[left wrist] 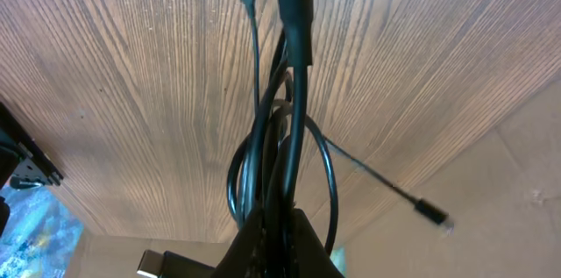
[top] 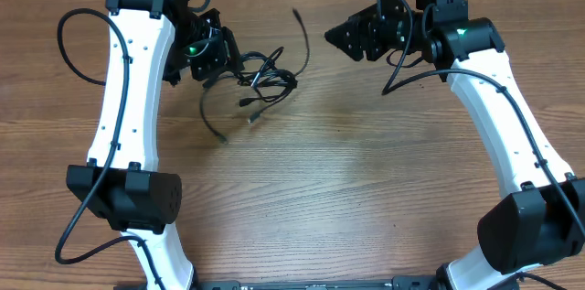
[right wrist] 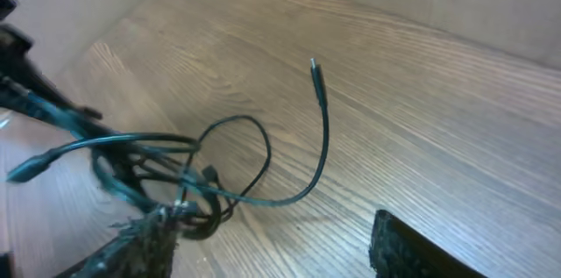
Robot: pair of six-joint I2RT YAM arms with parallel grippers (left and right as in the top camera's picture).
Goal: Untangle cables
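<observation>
cables: knotted bunch held above table | left end effector: clamped on several strands | right end effector: wide, empty | risk: pulling bunched strands together could tighten the knot

wood-grain table, knot of black cables held above its far left

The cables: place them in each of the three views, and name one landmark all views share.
Overhead: the cables sit upper centre-left, at the left gripper.
Left wrist: they run up the picture's middle from the bottom edge.
Right wrist: tangle at lower left, one plug end arching up to centre.
Shared landmark: the wood-grain table.
</observation>
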